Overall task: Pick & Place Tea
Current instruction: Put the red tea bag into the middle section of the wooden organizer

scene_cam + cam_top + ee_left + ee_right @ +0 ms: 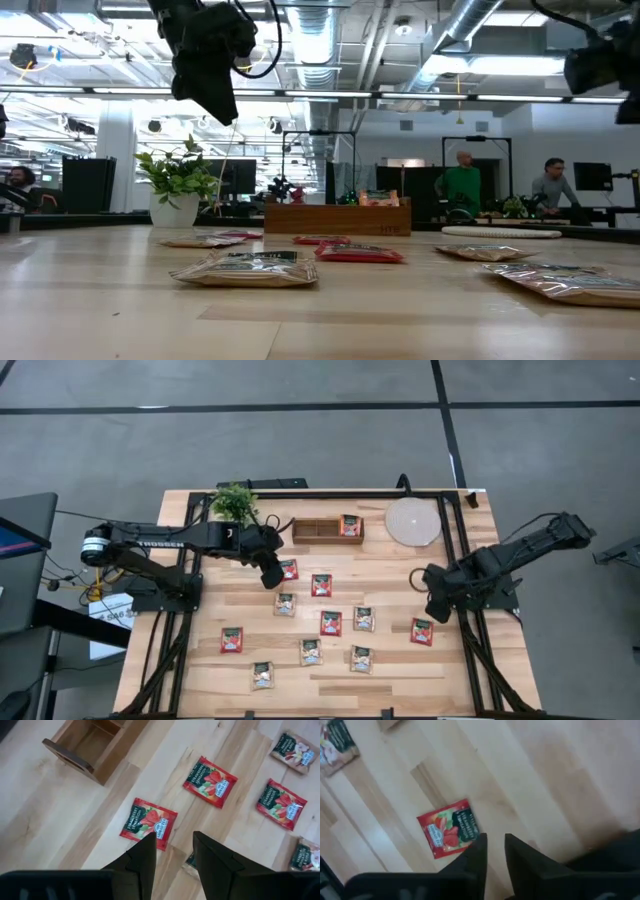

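High view: you see the left gripper (272, 574) over the table (200, 660), beside the red sachet (289, 569) nearest the tray (315, 530); its fingers (145, 862) stand apart, holding nothing. Loose sachets lie scattered mid-table, and one sachet (349, 525) sits in the tray's right compartment. The right gripper (434, 612) moves above the table near a red sachet (422, 631), jaws narrowly parted and empty.

Wooden tray (318, 531), pale disc (412, 522), plant (234, 502)
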